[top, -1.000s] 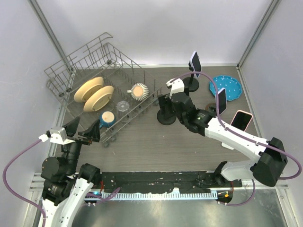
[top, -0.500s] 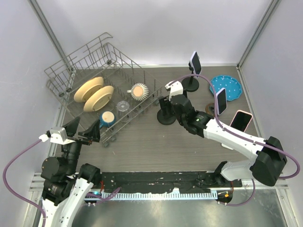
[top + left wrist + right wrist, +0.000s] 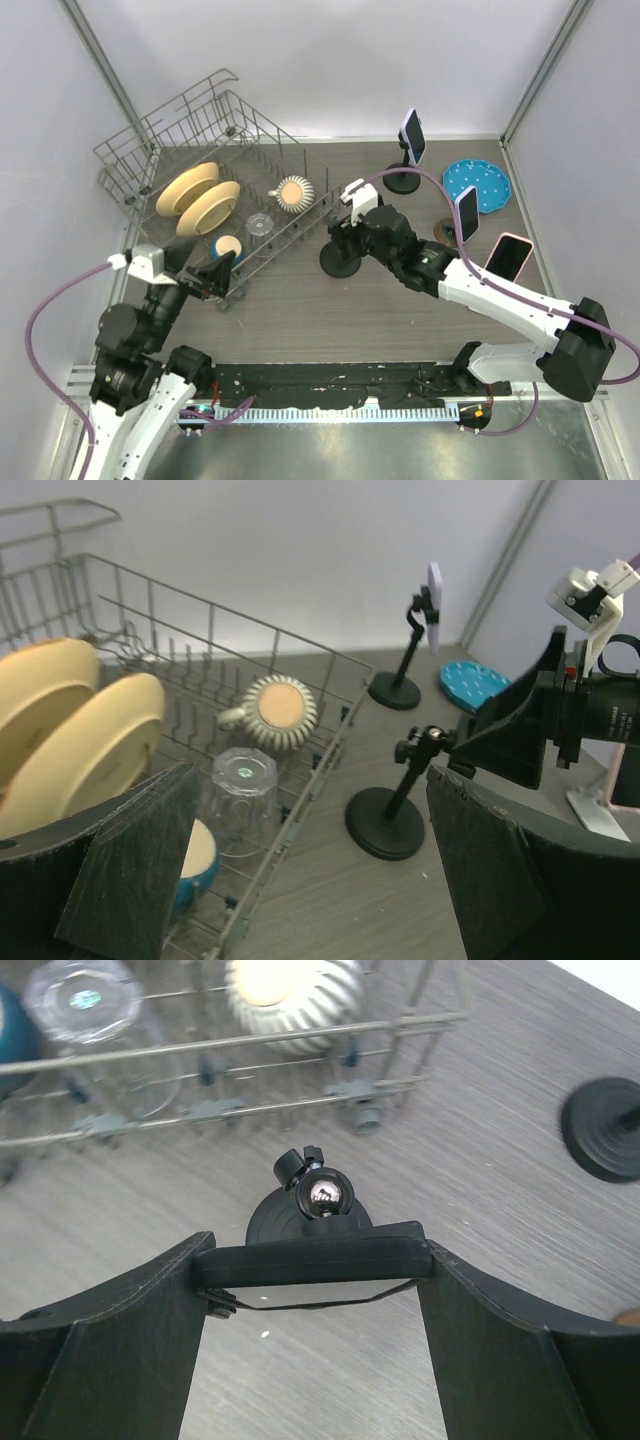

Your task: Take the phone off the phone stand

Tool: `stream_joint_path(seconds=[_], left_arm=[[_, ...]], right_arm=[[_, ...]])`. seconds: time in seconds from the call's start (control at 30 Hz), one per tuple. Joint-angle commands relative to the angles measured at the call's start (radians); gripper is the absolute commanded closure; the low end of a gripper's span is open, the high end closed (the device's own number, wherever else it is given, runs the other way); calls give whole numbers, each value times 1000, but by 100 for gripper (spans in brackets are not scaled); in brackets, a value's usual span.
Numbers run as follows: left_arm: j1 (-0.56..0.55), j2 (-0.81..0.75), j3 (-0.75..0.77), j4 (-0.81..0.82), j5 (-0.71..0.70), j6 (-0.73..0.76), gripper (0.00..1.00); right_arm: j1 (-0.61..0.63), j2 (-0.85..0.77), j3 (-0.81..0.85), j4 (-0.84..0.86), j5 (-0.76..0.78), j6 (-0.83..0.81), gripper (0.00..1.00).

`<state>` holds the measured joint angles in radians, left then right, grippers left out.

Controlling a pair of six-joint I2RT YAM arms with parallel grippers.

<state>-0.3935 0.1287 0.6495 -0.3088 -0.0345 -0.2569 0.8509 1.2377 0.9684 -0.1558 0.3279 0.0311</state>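
loc: robot lab test cell | walls: plain white panels btwn alu frame posts | bench: wood-look table, 2 robot arms bolted to black rail at near edge | props: staged household bits, wire dish rack w/ crockery + phone stands

We find the top external view set high above and behind both arm bases, looking steeply down on the whole surface. The left wrist view sits low, facing nearly level across the dish rack toward the right arm. The right wrist view looks straight down, close over the phone stand, with the phone spanning mid-frame. All three views share that stand and the rack's edge.
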Motion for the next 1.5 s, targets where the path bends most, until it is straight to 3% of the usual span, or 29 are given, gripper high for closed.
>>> stream_joint_path(seconds=[0.0, 0.23, 0.43, 0.67, 0.77, 0.87, 0.97, 1.17, 1.47], left_arm=[[-5, 172, 76, 2, 220, -77, 0], [-5, 399, 113, -3, 404, -208, 0], [-5, 413, 21, 146, 423, -323, 0], [-51, 422, -126, 333, 391, -458, 0], [-79, 425, -162, 393, 361, -473, 0], [-100, 424, -186, 421, 335, -473, 0], [-107, 422, -197, 422, 331, -467, 0], [-107, 422, -203, 358, 324, -455, 0], [-131, 405, -192, 272, 327, -444, 0]], right_arm=[[57, -43, 21, 73, -219, -48, 78], [128, -18, 24, 53, -314, -105, 78], [134, -34, 13, 35, -450, -140, 78], [134, -44, 35, -99, -576, -232, 73], [134, -38, 55, -151, -586, -260, 59], [134, -32, 73, -179, -586, -269, 31], [134, -30, 87, -185, -590, -260, 19], [134, -78, 99, -159, -604, -209, 10], [135, -142, 96, -137, -590, -154, 7]])
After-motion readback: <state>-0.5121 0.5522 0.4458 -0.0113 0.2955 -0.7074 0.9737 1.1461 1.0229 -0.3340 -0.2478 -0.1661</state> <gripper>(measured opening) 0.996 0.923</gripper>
